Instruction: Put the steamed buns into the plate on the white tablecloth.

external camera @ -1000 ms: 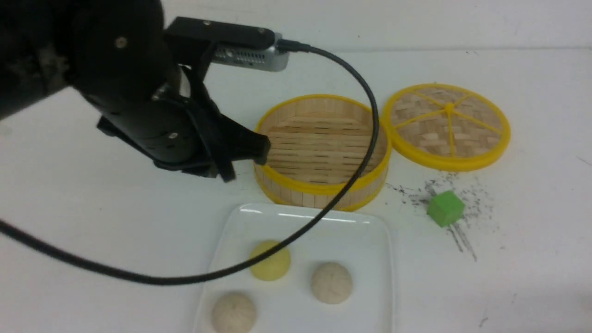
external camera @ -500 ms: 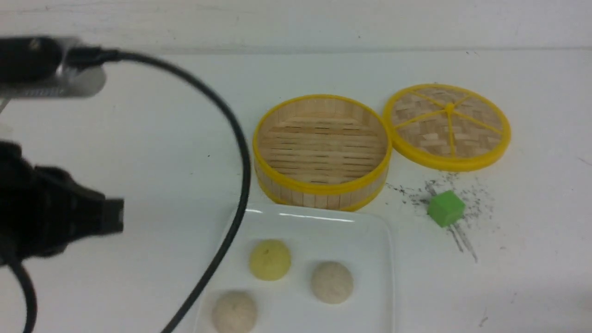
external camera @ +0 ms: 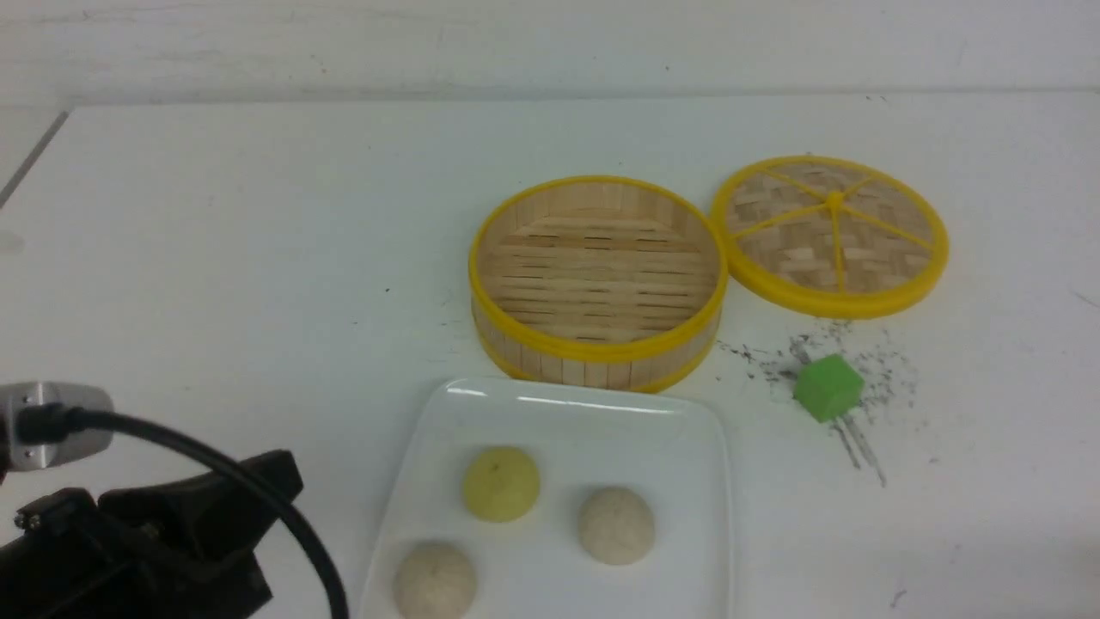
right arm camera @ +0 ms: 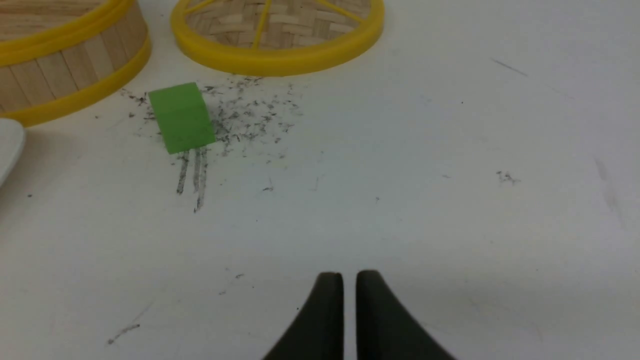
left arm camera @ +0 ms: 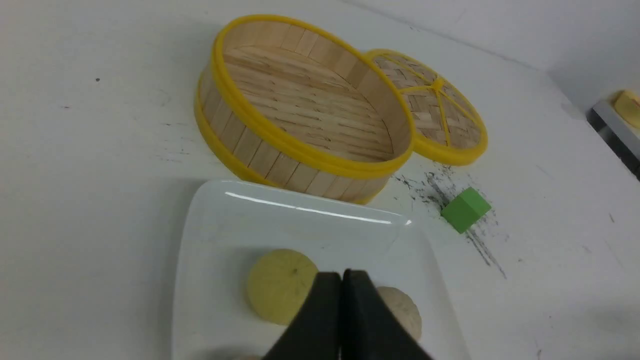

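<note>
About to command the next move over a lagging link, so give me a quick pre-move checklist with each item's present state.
1. Yellow bun on the plate: ok.
2. Both beige buns on the plate: ok.
3. Steamer basket emptied of buns: ok.
4. Left gripper shut with nothing held: ok.
5. Right gripper fully shut: not ok, a narrow gap shows between its fingertips.
6. Lid on the basket: not ok, it lies beside it.

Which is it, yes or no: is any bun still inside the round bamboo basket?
No, the basket shows only its bare slatted floor.
</note>
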`<state>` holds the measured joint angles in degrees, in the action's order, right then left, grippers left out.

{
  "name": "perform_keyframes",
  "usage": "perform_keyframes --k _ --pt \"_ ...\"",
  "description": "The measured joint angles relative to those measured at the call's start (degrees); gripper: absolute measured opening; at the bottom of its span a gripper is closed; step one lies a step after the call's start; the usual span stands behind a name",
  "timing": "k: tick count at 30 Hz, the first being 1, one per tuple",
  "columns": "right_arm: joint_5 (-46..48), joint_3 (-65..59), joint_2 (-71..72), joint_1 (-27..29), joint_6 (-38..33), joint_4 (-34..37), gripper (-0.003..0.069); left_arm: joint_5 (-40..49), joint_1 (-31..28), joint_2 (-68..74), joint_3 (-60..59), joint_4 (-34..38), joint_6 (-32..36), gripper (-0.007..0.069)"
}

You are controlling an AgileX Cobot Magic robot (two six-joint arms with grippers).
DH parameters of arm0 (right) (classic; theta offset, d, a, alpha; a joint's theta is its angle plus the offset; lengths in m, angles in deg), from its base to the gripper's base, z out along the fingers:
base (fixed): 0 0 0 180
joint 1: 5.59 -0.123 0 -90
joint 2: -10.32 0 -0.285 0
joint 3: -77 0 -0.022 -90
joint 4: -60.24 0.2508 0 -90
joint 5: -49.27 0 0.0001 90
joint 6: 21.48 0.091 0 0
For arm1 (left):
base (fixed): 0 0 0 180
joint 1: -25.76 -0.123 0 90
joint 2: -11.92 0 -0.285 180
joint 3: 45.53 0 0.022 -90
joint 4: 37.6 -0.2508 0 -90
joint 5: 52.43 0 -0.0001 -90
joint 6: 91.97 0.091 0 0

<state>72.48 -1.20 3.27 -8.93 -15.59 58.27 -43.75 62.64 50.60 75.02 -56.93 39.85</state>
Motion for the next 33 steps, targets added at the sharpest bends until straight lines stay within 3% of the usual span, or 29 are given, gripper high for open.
perform_keyframes --k 12,16,19,20,23,25,28,33 --pt "0.1 0.0 0.0 0.0 -0.2 0.0 0.0085 6.2 0.0 0.0 0.0 -2.0 -0.1 0.002" --pt "0.1 0.0 0.0 0.0 -0.4 0.0 0.009 7.1 -0.9 0.0 -0.4 -0.4 5.6 0.002" --pt "0.1 0.0 0.0 0.0 -0.4 0.0 0.0093 7.7 -7.0 -0.1 -1.3 4.7 17.9 0.0024" --pt "0.1 0.0 0.0 0.0 -0.4 0.0 0.0094 7.7 -8.1 -0.1 -1.4 5.1 18.6 0.0024" --pt "0.1 0.0 0.0 0.0 -0.4 0.0 0.01 7.6 -18.0 -2.6 -4.1 12.7 31.2 0.003" --pt "0.1 0.0 0.0 0.0 -0.4 0.0 0.0104 7.6 -21.6 -5.7 -6.6 14.7 35.8 0.0033" --pt "0.1 0.0 0.0 0.0 -0.4 0.0 0.0108 8.0 -25.5 -13.2 -11.0 15.3 39.4 0.0034" --pt "0.1 0.0 0.0 0.0 -0.4 0.0 0.0113 8.8 -29.8 -22.5 -17.2 14.5 39.7 0.0035"
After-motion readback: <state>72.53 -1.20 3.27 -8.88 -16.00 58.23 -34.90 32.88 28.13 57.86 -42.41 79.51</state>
